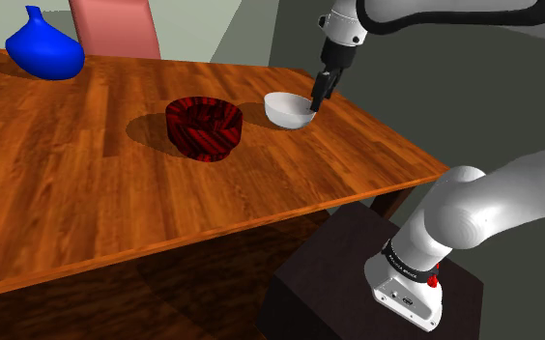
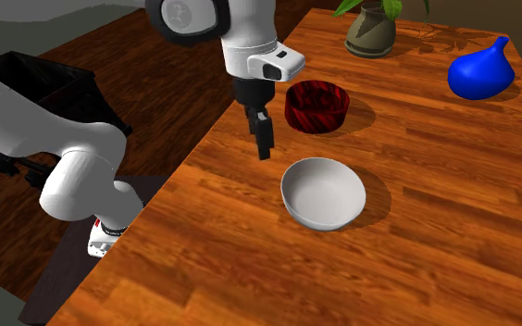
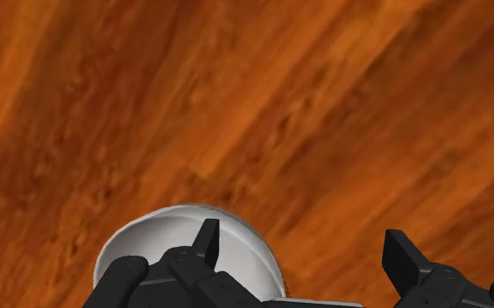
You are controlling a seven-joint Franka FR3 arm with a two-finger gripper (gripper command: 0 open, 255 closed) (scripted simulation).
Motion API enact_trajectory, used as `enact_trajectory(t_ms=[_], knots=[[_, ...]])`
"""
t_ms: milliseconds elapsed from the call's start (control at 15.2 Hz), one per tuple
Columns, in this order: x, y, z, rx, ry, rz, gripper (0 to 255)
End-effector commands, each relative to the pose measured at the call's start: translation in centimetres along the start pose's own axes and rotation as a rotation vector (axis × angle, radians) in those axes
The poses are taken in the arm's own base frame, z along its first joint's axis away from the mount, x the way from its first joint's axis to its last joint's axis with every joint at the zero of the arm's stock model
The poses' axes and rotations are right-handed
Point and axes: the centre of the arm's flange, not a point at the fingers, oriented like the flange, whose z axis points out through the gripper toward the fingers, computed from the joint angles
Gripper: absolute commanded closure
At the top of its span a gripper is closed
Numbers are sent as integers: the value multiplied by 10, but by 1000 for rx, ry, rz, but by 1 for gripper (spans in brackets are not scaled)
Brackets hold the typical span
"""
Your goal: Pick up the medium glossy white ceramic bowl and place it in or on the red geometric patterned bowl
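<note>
**Open gripper at the white bowl's rim**

The black gripper points down at the table with its two fingers standing apart and nothing clasped between them. In the wrist view the gripper has one finger in front of the white bowl, while the other is over bare wood on the far side of the rim. Between the two fingertips part of the bowl's rim and the table's surface show. Whether either finger touches the bowl cannot be told.

In the shoulder view the fingertips overlap the right edge of the white bowl. In the second exterior view the gripper hangs just up and to the left of the white bowl, with a strip of table between them.

The white bowl sits upright on the wooden table, near the edge closest to the robot. The red and black patterned bowl stands upright near it, to its left in the shoulder view, and the two bowls do not touch. In the second exterior view the patterned bowl lies beyond the white one.

Farther off on the table are a blue vase and, in the second exterior view, a potted plant. A pink chair stands behind the table. The white arm rises from its dark stand.
</note>
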Motion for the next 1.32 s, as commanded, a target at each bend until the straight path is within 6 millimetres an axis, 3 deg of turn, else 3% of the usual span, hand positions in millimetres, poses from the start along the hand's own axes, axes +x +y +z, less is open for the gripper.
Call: enact_trajectory(t_ms=[0,396,858,1254], knots=[[23,-2,9,-9,20,-18,0],[89,-6,37,-36,67,-67,0],[91,-5,74,-36,67,-67,0],[91,-4,77,-36,67,-67,0]])
